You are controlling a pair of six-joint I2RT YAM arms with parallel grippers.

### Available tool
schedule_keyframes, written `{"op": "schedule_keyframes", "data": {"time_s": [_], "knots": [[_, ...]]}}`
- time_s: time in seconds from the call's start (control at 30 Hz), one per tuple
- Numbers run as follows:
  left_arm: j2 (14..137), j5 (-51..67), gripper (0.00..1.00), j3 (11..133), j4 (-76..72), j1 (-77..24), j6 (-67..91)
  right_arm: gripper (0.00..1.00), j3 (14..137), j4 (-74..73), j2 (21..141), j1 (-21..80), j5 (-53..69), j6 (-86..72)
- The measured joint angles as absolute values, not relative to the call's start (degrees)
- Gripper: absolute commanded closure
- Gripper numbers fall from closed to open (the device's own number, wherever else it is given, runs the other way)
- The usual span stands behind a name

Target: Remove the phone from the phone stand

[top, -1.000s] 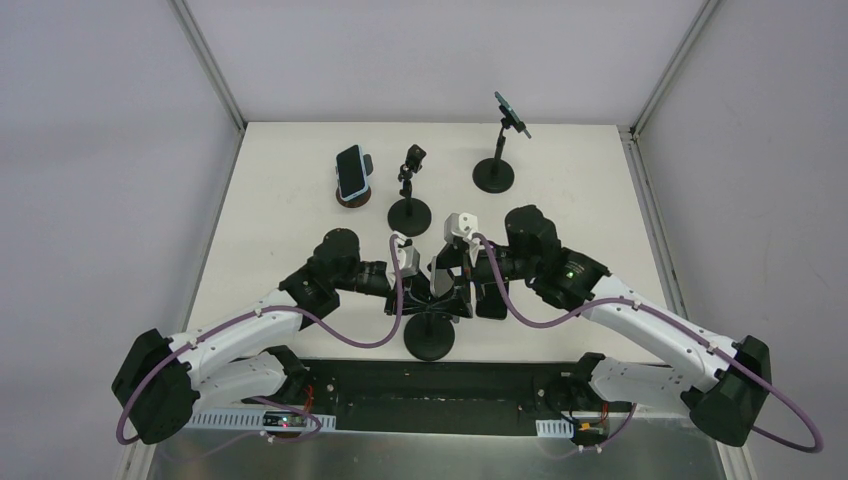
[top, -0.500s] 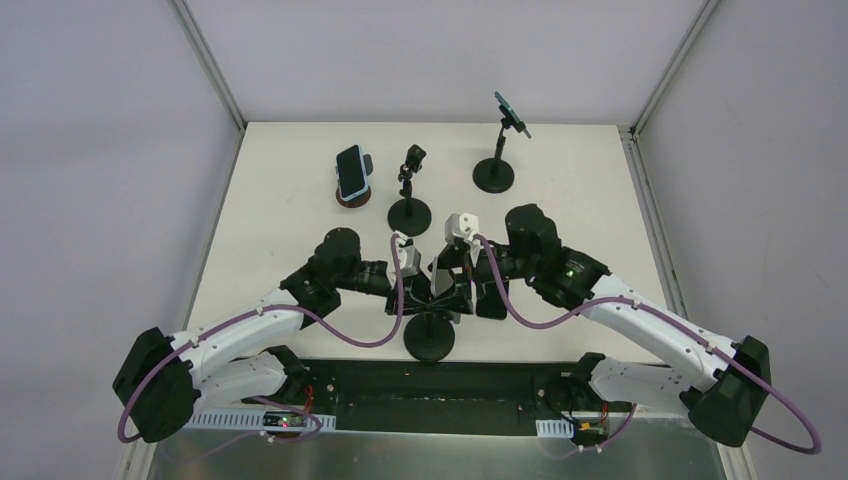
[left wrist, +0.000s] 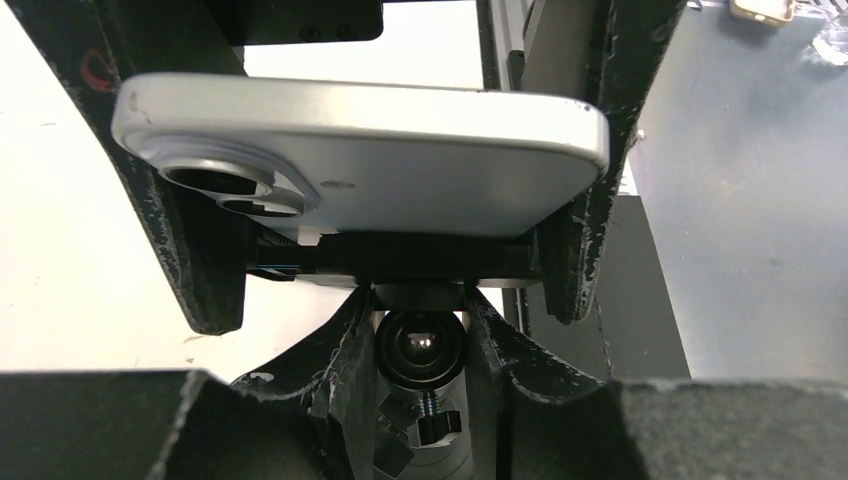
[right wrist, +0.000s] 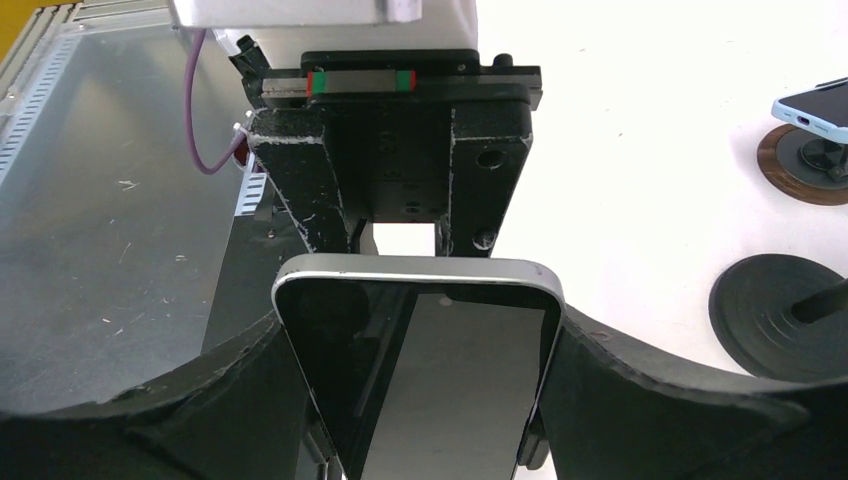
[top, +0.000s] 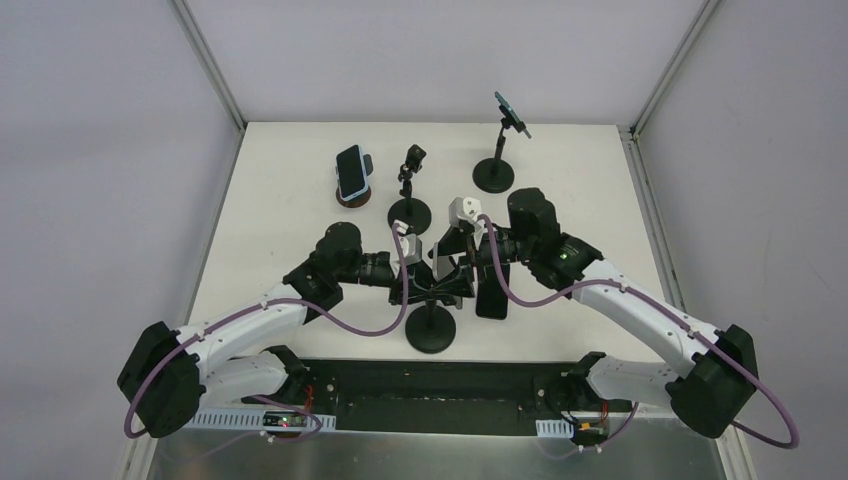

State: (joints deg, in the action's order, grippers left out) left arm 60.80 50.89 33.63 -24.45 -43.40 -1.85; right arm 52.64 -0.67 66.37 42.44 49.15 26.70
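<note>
1. The phone stand (top: 432, 335) sits at 6 o'clock on the white table (top: 600, 200), with its round black base just beyond the arms' bases, and both arms meet above it
2. The left gripper (left wrist: 420, 335) comes in from 9 o'clock and is clamped on the stand's neck; in the left wrist view its two fingers (left wrist: 320, 370) press on either side of the ball joint (left wrist: 420, 352), right under the clamp (left wrist: 420, 255)
3. The phone (left wrist: 400, 150) lies across that clamp, its pale back and two camera lenses (left wrist: 215, 180) facing the left wrist camera; I cannot tell whether it has come free of the clamp
4. The right gripper (right wrist: 420, 335) reaches in from 3 o'clock and grips the phone by its long edges; in the right wrist view a black finger (right wrist: 600, 370) touches each side of the dark screen, and the phone's rounded end points to 12 o'clock, toward the left gripper's black body
5. On the far half of the table, well apart from the arms, a second phone (top: 351, 170) leans on a brown round holder (top: 350, 200) at 11 o'clock
6. A short black stand (top: 409, 195) is at 12 o'clock, and a tall black stand (top: 493, 177) at 1 o'clock carries a tilted third phone (top: 510, 110)
</note>
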Motion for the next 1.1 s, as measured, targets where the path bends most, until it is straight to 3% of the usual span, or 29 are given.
{"op": "schedule_keyframes", "data": {"time_s": [1.1], "knots": [[60.8, 42.9, 1.00, 34.1, -23.2, -48.9, -4.8, 1.00, 60.9, -22.2, 71.2, 36.6, 60.0, 44.1]]}}
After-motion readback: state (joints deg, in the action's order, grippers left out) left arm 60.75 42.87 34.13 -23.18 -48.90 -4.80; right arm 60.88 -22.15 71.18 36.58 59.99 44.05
